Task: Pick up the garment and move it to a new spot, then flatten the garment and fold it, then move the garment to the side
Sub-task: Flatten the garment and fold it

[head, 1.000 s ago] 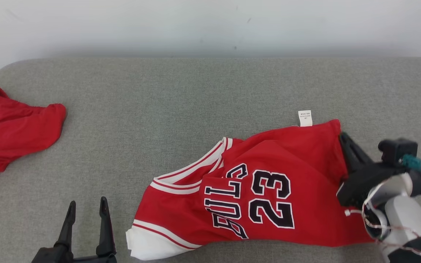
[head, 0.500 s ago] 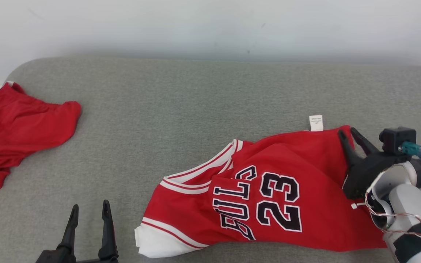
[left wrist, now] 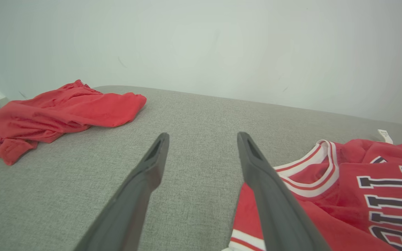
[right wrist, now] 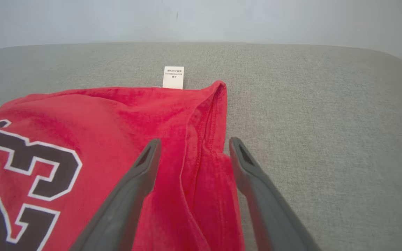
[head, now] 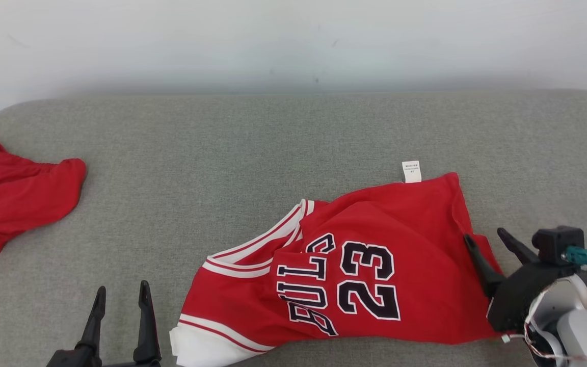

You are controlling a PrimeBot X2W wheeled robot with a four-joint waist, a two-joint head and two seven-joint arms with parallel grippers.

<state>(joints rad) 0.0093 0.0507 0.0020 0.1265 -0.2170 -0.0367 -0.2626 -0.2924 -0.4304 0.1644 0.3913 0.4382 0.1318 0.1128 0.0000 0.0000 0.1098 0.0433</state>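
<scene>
A red basketball jersey [head: 375, 265] with white trim and the dark number 23 lies crumpled near the front right of the grey fabric-covered table [head: 222, 153], its white label [head: 411, 171] pointing toward the far edge. The right hand [head: 483, 234] is open, its fingers spread over the jersey's right hem and gripping nothing. The left hand [head: 123, 286] is open at the near edge, just left of the jersey. A second crumpled red garment [head: 13, 193] lies at the left edge.

A crumpled red cloth [head: 13, 199] lies on the left of the grey surface [head: 232, 148].
</scene>
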